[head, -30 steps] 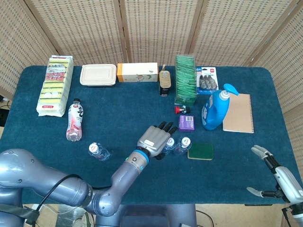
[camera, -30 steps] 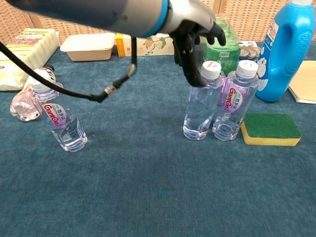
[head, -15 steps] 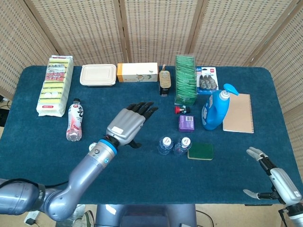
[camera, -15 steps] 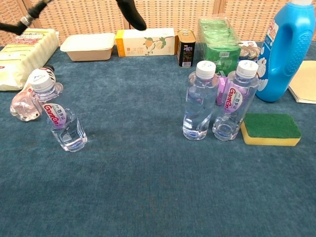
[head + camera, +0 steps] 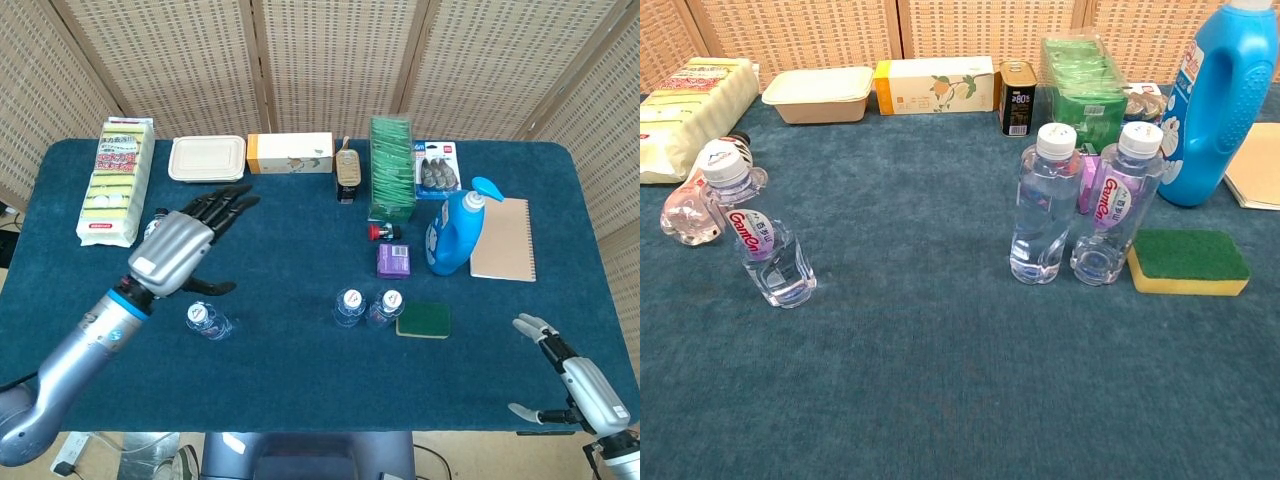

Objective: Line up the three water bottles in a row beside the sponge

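Swinging away from the sponge, the left hand now hovers above the lying pink bottle — fingers spread, holding nothing. Two bottles stand just beside the sponge (one touching, it seems) — one remains, well apart. The right hand idles, fingers apart.

The left hand hovers over the table's left part. A lone bottle stands just below and right of it; a lying bottle sits under it. Two bottles stand well right, only the nearer one by the sponge.
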`<state>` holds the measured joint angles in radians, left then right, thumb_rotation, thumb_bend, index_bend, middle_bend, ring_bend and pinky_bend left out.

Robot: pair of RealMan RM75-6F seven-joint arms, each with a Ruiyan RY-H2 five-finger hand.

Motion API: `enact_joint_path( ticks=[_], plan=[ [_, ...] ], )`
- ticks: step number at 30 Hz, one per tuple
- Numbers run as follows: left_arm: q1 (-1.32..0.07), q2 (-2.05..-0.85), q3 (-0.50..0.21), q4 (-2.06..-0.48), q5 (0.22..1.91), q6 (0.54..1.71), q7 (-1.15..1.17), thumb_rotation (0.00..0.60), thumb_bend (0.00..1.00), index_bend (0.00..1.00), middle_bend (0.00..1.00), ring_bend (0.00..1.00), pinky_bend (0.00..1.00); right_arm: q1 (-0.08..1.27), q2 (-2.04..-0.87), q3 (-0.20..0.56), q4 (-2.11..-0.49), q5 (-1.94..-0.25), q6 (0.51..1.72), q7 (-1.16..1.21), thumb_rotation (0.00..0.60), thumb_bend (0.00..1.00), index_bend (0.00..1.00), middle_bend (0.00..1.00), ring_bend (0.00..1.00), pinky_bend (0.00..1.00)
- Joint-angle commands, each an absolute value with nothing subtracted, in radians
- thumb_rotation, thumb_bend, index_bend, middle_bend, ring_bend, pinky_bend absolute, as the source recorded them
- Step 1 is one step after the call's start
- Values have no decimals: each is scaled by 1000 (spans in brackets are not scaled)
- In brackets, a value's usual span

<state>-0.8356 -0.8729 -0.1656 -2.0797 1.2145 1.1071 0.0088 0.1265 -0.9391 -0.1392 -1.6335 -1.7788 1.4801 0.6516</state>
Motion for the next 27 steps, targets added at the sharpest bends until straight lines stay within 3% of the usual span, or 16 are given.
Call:
enact_joint_path(
  ticks=[1, 9, 12, 19, 27],
  plan=[
    [-522, -881, -4, -1665, 1651, 1352, -580, 600, 54, 0, 0, 0, 117, 129, -939, -143, -1640, -1788, 1476, 641, 600, 95, 72, 57, 13, 149],
    [-399, -1080, 88, -1271, 1730, 1481, -912, 600, 27, 0, 0, 0, 117, 138, -941, -152, -1666, -1811, 1465, 602, 600, 95, 72, 56, 13, 149],
    [-384, -1140, 103, -1192, 1749, 1501, -967, 600, 11, 0, 0, 0, 117, 140, -941, -155, -1671, -1818, 1464, 597, 600, 94, 72, 57, 13, 150],
    [-352, -1317, 119, -1049, 1784, 1564, -1052, 600, 4, 0, 0, 0, 117, 143, -937, -160, -1669, -1822, 1467, 609, 600, 95, 72, 57, 13, 149],
    [-365, -1418, 118, -1029, 1774, 1528, -1047, 600, 3, 0, 0, 0, 117, 143, -932, -165, -1649, -1828, 1488, 650, 600, 95, 72, 57, 13, 150]
  ],
)
